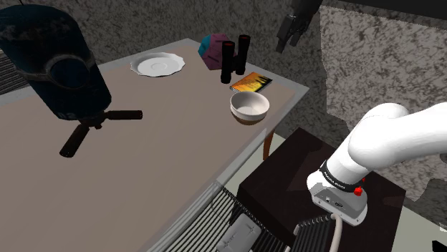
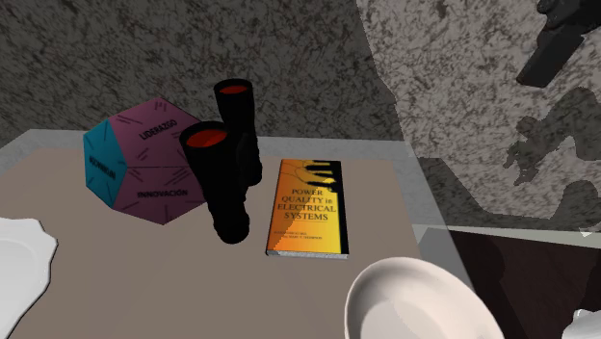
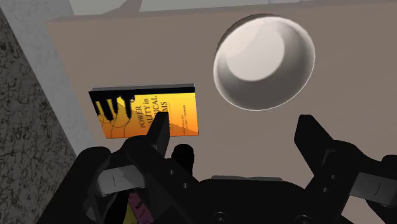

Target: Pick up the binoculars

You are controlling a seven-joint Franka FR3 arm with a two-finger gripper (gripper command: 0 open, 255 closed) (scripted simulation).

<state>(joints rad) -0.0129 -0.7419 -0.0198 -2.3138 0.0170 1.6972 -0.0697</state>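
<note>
The black binoculars [image 1: 235, 57] [image 2: 226, 164] stand upright on the brown table [image 1: 143, 165], red lenses up, near its far corner. They stand beside a magenta and teal polyhedron [image 1: 212, 50] [image 2: 140, 164]. An orange book [image 1: 249, 82] [image 2: 308, 207] [image 3: 146, 114] lies flat beside them. My black gripper [image 1: 286, 41] [image 2: 539, 63] [image 3: 236, 137] hangs high in the air, off to the shoulder view's right of the binoculars and apart from them. Its fingers [image 3: 159, 137] stand wide apart, open, with nothing between them.
A white bowl [image 1: 249, 107] [image 2: 414, 303] [image 3: 264, 60] sits near the table's edge, close to the book. A white plate [image 1: 157, 64] lies further back. A dark blue device on a tripod [image 1: 61, 68] stands at the shoulder view's left. Rough stone walls rise behind the table.
</note>
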